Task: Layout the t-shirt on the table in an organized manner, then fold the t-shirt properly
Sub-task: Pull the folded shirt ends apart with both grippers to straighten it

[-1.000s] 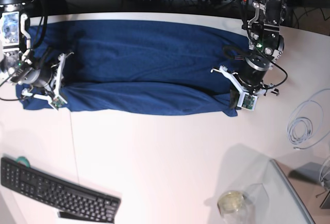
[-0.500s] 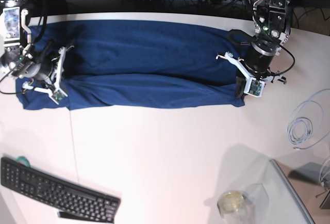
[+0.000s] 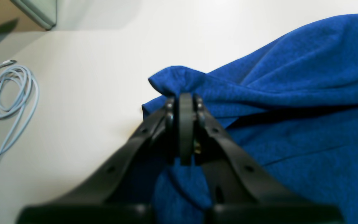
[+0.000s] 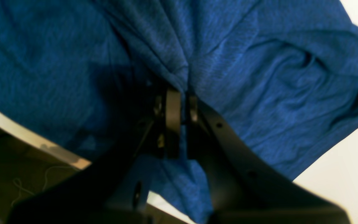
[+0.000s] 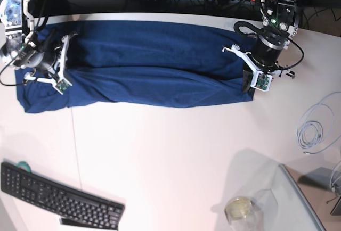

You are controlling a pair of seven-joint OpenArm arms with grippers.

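Across the table (image 5: 160, 162), the t-shirt (image 5: 149, 63) apparently lies lengthwise, left to right.

T-shirt (image 5: 149, 63): plain navy blue, no print, brighter blue in wrist views. Table (image 5: 170, 156): white. Keyboard (image 5: 58, 199) at seven o'clock: black. Coiled cable (image 5: 314, 127) at three o'clock: pale grey-blue. Gripper fingers (image 3: 185, 124): black.

Your base view looks straight down from high above on the whole table (image 5: 160, 156). Each wrist view sits close behind its own closed jaws, facing along them into the t-shirt (image 5: 144, 63) (very near, partly blurred). The left wrist and base views share the coiled cable (image 3: 5, 93).
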